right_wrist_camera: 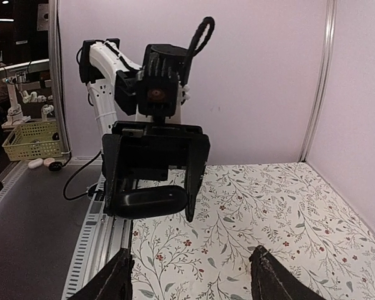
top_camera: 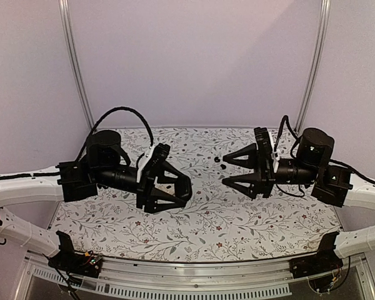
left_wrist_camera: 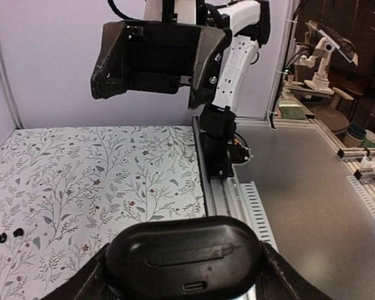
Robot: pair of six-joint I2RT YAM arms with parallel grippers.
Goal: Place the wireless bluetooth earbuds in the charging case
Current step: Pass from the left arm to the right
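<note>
My left fingers (left_wrist_camera: 287,281) are clamped on the ends of the black oval plastic charging case (left_wrist_camera: 184,256), held clear above the table with its port end facing my wrist camera. Its lid looks shut, so I judge it has to be opened before anything goes in. My right fingers (right_wrist_camera: 112,284) stand spread wide with nothing between them. Just beyond their tips in the top view, low on the white table with the leafy floral print (top_camera: 194,231), lie the two tiny black rounded wireless earbuds (top_camera: 223,167), close together and apart from the case, off to my right of the left fingers. I expect each bud to be very light, hard and smooth, so it may roll or squirt out under a pinch that is off centre. I would take one at a time across its widest part, fingertips low to the table and closing gently. The case should be stiff and slick too, so I would keep the hold on its rounded ends.
</note>
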